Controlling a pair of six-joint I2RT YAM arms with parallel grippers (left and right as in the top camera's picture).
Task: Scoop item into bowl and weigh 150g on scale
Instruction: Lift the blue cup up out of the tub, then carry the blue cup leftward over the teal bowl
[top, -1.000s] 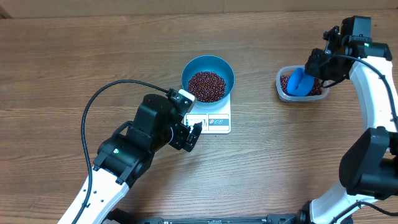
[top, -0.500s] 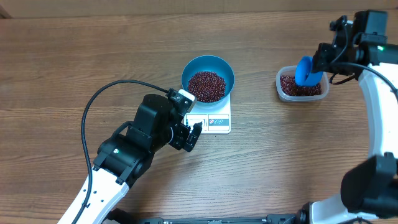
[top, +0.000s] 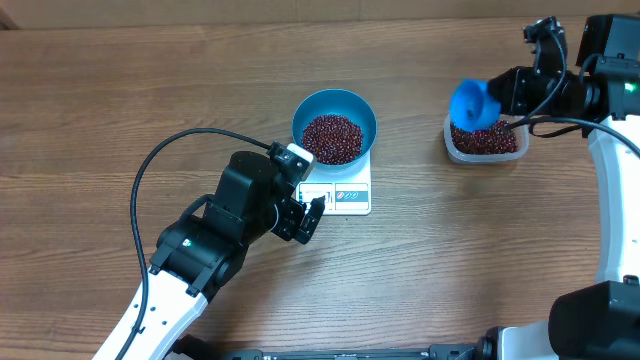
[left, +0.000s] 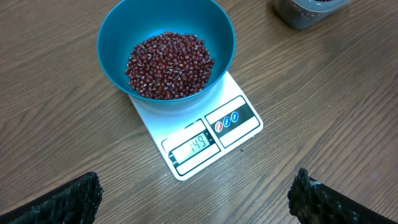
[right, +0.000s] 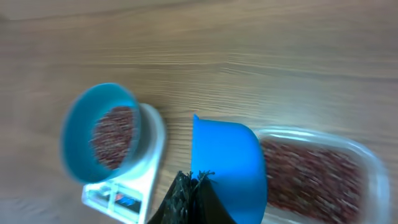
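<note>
The white scale (top: 340, 193) sits near the middle of the wooden table (top: 120, 90); the blue bowl (top: 334, 97) sits on top of the scale and covers its back part; the bowl is wider than the scale. Inside the bowl is a heap of little dark red beans (top: 332, 138); the heap fills the bottom, and the blue wall shows all around it. The front strip of the scale sticks out from under the bowl; in the left wrist view its little screen (left: 196, 147) reads 149.

The left gripper (left: 196, 202) hangs just by the front left corner of the scale; its two black fingers (left: 65, 199) are spread very wide, one at each bottom corner of the left wrist view; they hold nothing, and they do not touch the scale.

Far off to the right of the scale is a clear plastic tub (top: 450, 140) with more red beans (top: 490, 140) in it. The right gripper (top: 503, 95) is up over the tub; its jaws are pinched tight on the handle of a small blue scoop (top: 470, 103). The scoop is tipped on its side, above the edge of the tub that is nearer the scale; I cannot tell if any beans are in it.
</note>
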